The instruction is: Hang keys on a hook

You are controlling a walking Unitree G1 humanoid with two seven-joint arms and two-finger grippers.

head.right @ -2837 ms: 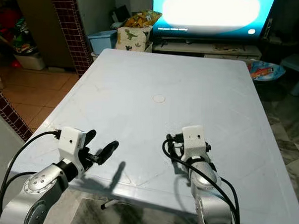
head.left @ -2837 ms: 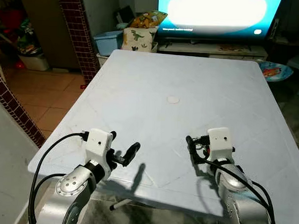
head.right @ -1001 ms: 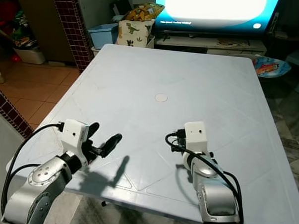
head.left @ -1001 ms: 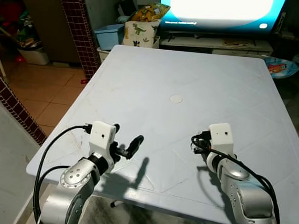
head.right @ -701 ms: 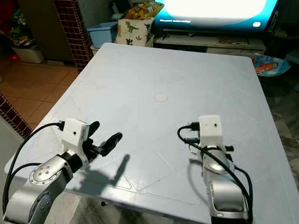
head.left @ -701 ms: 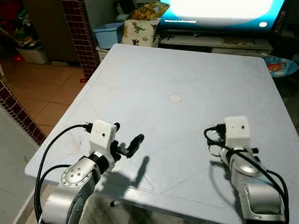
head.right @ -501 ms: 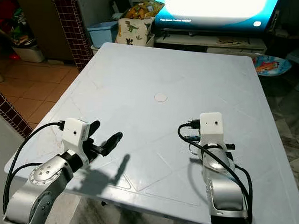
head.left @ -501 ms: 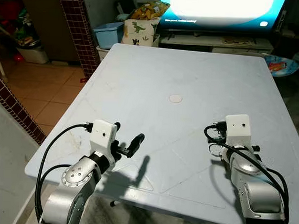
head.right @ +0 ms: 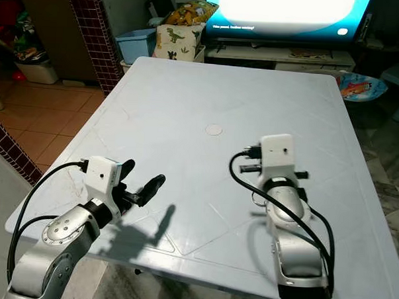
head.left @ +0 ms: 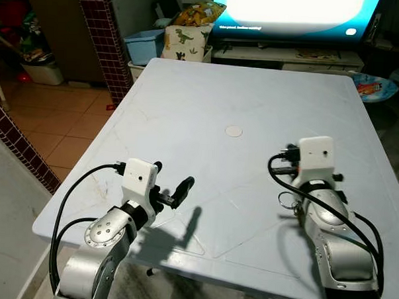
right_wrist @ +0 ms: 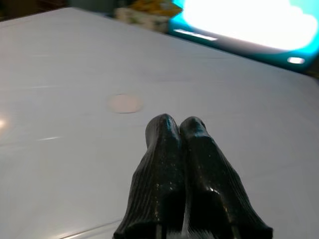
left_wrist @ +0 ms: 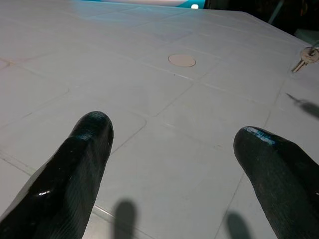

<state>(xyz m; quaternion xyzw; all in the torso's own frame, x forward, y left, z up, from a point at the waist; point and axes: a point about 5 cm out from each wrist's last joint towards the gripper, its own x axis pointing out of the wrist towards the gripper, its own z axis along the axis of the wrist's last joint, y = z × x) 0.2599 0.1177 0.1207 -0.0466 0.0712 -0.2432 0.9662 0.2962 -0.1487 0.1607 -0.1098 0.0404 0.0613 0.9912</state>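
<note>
Right gripper (right_wrist: pixel 177 127): two black fingers pressed together, nothing visible between the tips in the wrist view. It sits above the pale grey plastic table (head.left: pixel 188 109), right half, toward the near edge. A small silver key ring with keys (head.left: pixel 288 200) hangs just under the right wrist, close over the tabletop; can't tell from the head views whether the fingers actually pinch it. The left wrist view catches the same keys (left_wrist: pixel 307 56) off toward the table's right side, with their shadow on the surface below.

Left gripper (left_wrist: pixel 174 164): fingers spread wide, nothing between them, hovering over the near-left corner of the table, pointing forward toward the far edge.

Small round pale cap (head.left: pixel 233 131) is set flush in the table centre, well apart from both grippers.

Beyond the far edge: a bright lit TV screen (head.left: pixel 295 11) on a low stand, a dinosaur-print bag (head.left: pixel 184 41), a pale blue plastic bin (head.left: pixel 146 46).
</note>
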